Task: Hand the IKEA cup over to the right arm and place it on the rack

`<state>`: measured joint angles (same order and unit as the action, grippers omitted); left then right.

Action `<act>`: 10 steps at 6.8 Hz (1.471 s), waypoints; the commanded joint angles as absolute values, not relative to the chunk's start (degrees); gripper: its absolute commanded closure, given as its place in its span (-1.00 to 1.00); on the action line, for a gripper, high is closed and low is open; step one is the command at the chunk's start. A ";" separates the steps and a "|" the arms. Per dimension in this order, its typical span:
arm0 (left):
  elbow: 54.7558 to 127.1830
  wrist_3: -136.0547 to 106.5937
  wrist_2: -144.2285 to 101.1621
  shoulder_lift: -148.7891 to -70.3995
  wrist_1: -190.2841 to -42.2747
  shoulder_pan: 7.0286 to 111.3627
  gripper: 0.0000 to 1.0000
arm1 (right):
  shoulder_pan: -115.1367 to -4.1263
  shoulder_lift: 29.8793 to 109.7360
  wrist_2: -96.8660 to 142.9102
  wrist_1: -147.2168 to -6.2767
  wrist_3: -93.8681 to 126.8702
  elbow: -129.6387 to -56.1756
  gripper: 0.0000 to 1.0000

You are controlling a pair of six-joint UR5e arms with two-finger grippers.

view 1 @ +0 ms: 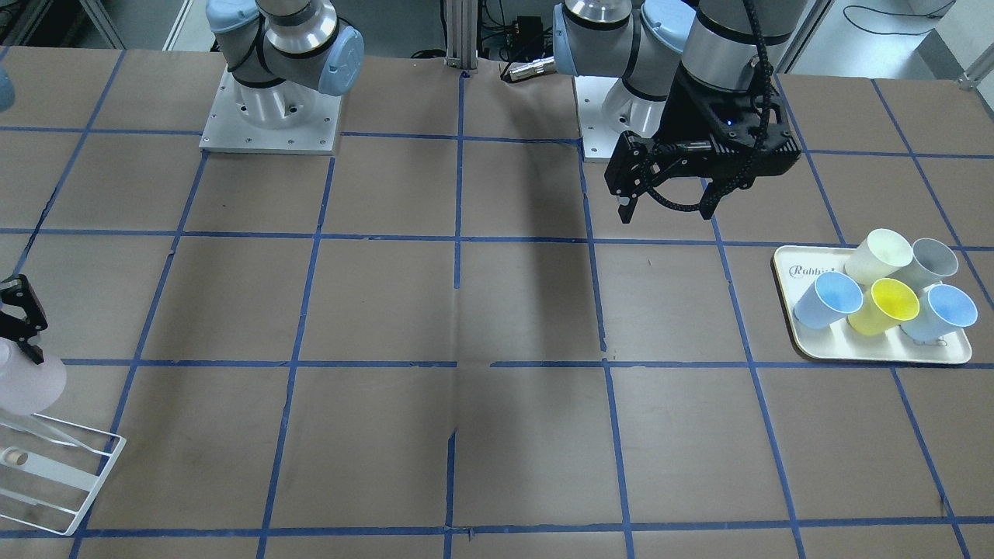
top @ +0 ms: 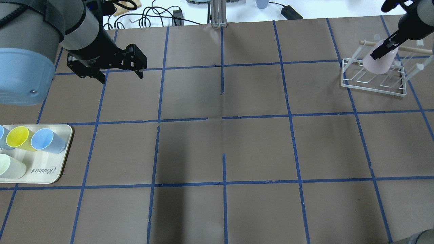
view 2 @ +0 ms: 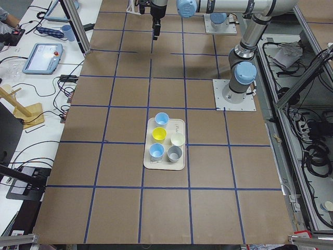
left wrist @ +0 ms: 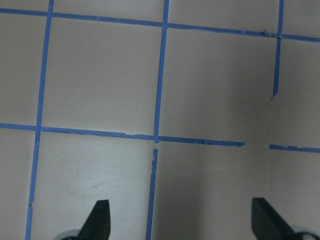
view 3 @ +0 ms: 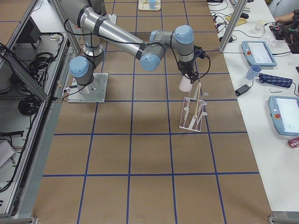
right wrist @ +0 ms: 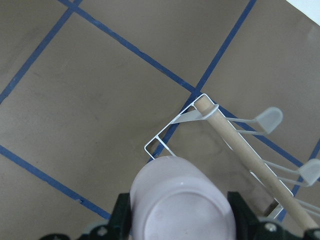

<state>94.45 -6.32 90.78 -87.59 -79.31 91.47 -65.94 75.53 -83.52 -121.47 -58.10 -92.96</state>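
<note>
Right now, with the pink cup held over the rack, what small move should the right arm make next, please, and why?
I would probably lower the right gripper slightly with its grip shut. The pink cup hangs mouth down between its fingers just over the rack and does not look seated on a prong yet. I cannot tell whether it touches the wires.
</note>
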 commanded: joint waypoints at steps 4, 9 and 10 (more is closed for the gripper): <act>94.66 -4.92 92.81 -87.28 -79.72 91.41 -1.00 | -65.92 73.65 -83.85 -122.43 -58.10 -92.90 0.29; 94.92 -4.92 92.81 -87.01 -79.72 91.14 -1.00 | -65.65 71.81 -84.11 -123.57 -58.10 -93.08 -0.34; 94.92 -4.92 92.81 -87.01 -79.72 91.14 -1.00 | -65.65 71.72 -84.11 -123.57 -58.10 -93.16 -0.36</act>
<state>94.89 -4.92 92.81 -87.03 -79.72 91.19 -65.69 72.10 -84.11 -123.55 -58.13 -93.16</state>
